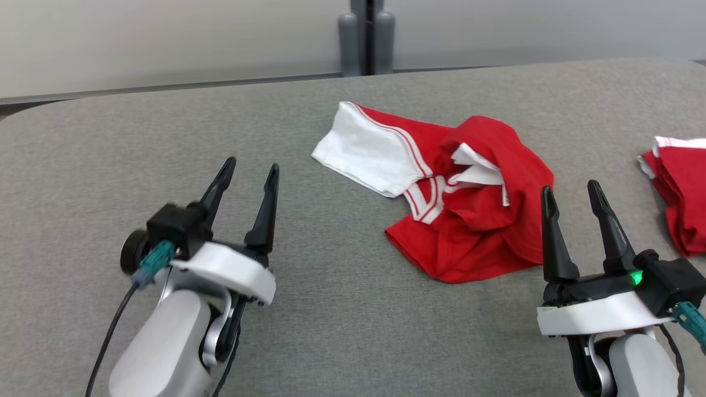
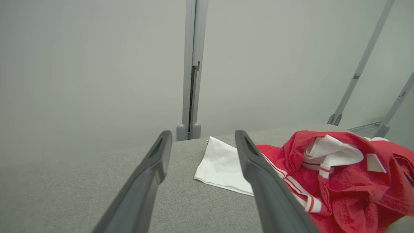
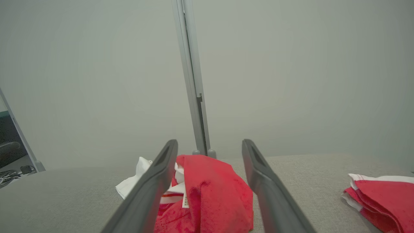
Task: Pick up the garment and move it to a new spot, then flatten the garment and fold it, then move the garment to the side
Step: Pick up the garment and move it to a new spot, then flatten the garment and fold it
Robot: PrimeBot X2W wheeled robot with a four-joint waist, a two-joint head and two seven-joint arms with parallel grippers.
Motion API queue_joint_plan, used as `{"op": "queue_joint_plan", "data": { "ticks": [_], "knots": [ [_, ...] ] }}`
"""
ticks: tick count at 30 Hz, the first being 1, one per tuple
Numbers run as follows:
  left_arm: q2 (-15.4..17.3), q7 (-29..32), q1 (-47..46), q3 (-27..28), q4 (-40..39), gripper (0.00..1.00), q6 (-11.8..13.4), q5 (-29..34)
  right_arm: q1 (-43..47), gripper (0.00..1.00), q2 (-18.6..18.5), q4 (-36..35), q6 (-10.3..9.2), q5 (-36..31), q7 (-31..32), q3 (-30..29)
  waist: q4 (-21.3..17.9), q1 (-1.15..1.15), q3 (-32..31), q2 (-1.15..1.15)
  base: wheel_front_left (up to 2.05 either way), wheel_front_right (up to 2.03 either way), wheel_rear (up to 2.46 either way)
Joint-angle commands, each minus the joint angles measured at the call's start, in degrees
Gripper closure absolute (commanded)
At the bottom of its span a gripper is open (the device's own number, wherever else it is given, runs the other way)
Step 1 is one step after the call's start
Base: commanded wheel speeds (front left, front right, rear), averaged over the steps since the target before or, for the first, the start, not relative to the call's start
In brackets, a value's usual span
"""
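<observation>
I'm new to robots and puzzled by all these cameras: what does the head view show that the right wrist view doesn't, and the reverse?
Head view adds: the open left gripper, held above the table apart from the cloth. Right wrist view adds: a dark room corner with cables, far left. Shared: the crumpled red garment, the folded red pile, the grey table and the open right gripper.

Soft, even, diffuse light leaves only faint shadows on the grey surface [image 1: 342, 331]; the head view is sharp, while both wrist views look hazy, with wide-angle stretching toward their edges.
</observation>
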Motion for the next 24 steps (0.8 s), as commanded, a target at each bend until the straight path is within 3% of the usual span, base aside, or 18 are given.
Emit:
{"op": "queue_joint_plan", "data": {
  "ticks": [1, 9, 15, 19, 24],
  "knots": [
    [-0.1, -0.2, 4.0, 2.0, -1.6, 0.0, -0.3, 1.2, 0.8, 0.0, -0.4, 0.5, 0.0, -0.3, 0.0, 0.2, 4.9, 0.0, -2.8, 0.0, 0.0, 0.0, 0.0],
    [-3.8, -0.2, 16.9, 11.9, -6.9, 0.0, -2.8, 6.3, 2.1, 0.0, -1.4, 3.4, 0.0, -1.0, 0.0, 1.0, 8.8, 0.0, -4.3, 0.0, 0.0, 0.0, 0.0],
    [-6.0, -0.2, 17.2, 14.0, -7.7, 0.0, -5.1, 9.6, 2.0, 0.0, -1.4, 4.2, 0.0, -1.3, 0.0, -1.4, 10.8, 0.0, -4.1, 0.0, 0.0, 0.0, 0.0],
    [-7.2, -0.2, 15.5, 14.7, -7.7, 0.0, -6.2, 11.1, -0.1, 0.0, -2.4, 4.7, 0.0, -2.0, 0.5, 1.2, 12.0, 0.0, -2.3, 0.0, 0.0, 0.0, 0.0],
    [-7.8, -0.2, 14.9, 15.3, -7.4, 0.0, -7.0, 10.9, -5.8, 0.0, -5.1, 7.1, -0.01, -2.5, 6.3, 7.6, 13.8, 0.0, 0.9, 0.0, 0.0, 0.0, 0.0]
  ]
}}
